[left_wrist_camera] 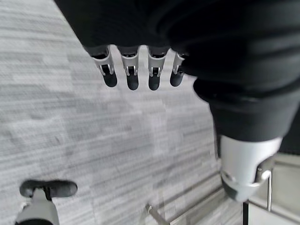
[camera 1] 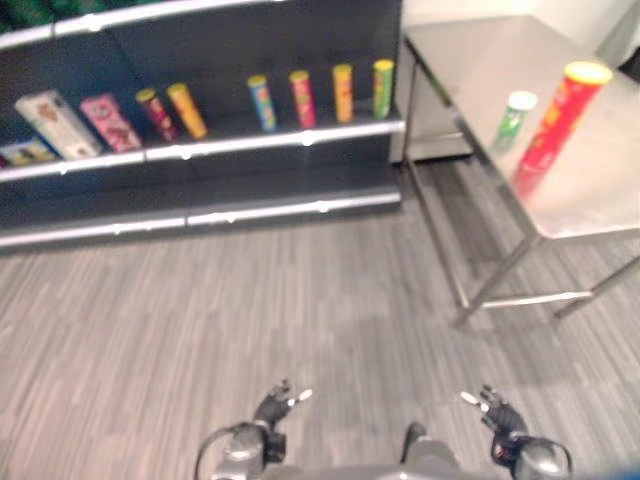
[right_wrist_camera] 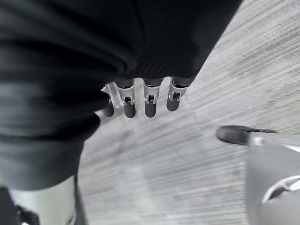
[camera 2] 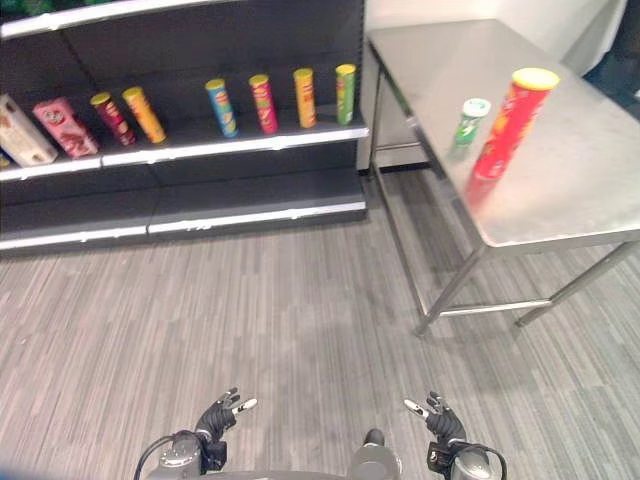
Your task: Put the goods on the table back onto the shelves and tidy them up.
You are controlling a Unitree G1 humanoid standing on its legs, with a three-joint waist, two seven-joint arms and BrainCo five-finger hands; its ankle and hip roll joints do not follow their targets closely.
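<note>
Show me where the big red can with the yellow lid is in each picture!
Left eye view: the big red can stands upright on the metal table, far right, beside the small green can.
Right eye view: same can, right of centre on the table.
Left wrist view: floor past the left hand.
Right wrist view: floor past the right hand.
Shared landmark: the small green can.

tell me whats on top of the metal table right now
Two cans stand upright on the metal table: a tall red can and a shorter green can beside it. Nothing covers them.
</note>
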